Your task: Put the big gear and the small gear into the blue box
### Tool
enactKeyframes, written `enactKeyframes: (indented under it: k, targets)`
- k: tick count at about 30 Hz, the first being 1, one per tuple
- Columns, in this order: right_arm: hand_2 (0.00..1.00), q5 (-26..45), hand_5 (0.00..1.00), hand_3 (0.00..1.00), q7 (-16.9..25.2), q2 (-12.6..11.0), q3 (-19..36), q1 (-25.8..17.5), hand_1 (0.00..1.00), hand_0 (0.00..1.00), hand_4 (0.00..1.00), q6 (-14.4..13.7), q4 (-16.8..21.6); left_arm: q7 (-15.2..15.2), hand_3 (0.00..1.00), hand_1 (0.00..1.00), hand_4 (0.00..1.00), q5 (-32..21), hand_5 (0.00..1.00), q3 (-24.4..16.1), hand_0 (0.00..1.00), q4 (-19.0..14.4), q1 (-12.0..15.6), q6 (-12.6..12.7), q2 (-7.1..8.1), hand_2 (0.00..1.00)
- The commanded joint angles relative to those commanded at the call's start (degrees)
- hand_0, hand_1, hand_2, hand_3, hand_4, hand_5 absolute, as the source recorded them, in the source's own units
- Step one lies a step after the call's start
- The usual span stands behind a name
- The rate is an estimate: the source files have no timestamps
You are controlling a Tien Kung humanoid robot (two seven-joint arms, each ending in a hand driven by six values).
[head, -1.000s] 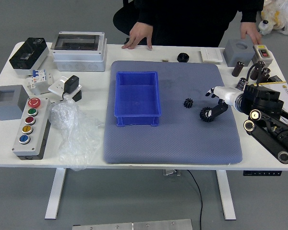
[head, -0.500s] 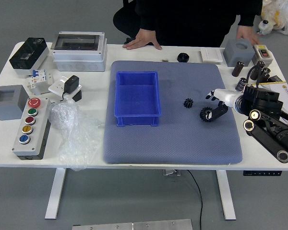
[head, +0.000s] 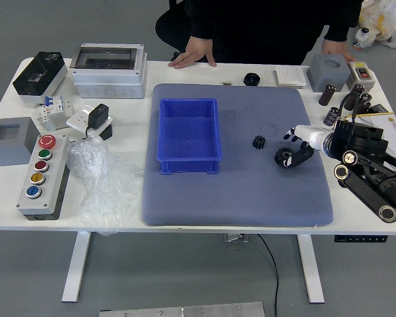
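Evidently, the right black-and-white robot hand reaches open-fingered over the big black toothed gear, probably to grasp it.

White table, 2 white legs, grey floor

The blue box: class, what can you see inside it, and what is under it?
Inside the blue box only its bare floor shows; the big gear and small gear lie outside. Beneath is the blue-gray mat, its covered part hidden.
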Motion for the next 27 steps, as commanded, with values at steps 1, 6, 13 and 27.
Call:
enactKeyframes:
  k: [1, 6, 13, 27]
  targets:
    - [0.867, 0.0, 0.302, 0.906, 0.0, 0.1, 0.0, 0.0, 0.774, 0.756, 0.817, 0.0, -0.1, 0.0, 0.800, 0.845, 0.615, 0.0, 0.378, 0.0, 0.867, 0.0, 0.0, 0.0, 0.00, 0.840]
    - [0.868, 0.0, 0.302, 0.907, 0.0, 0.3, -0.1, 0.0, 0.776, 0.757, 0.817, 0.0, -0.4, 0.0, 0.799, 0.845, 0.613, 0.0, 0.378, 0.0, 0.867, 0.0, 0.0, 0.0, 0.00, 0.839]
    - [0.867, 0.1, 0.302, 0.906, -0.1, 0.5, -0.2, 0.0, 0.777, 0.759, 0.818, 0.0, -0.7, 0.0, 0.800, 0.846, 0.614, 0.0, 0.378, -0.1, 0.867, 0.0, 0.0, 0.0, 0.00, 0.840]
    - [0.860, 0.2, 0.299, 0.901, -0.3, 0.9, -0.7, -0.1, 0.772, 0.756, 0.816, 0.0, -0.9, 0.0, 0.799, 0.845, 0.613, 0.0, 0.379, 0.0, 0.867, 0.0, 0.0, 0.0, -0.03, 0.839]
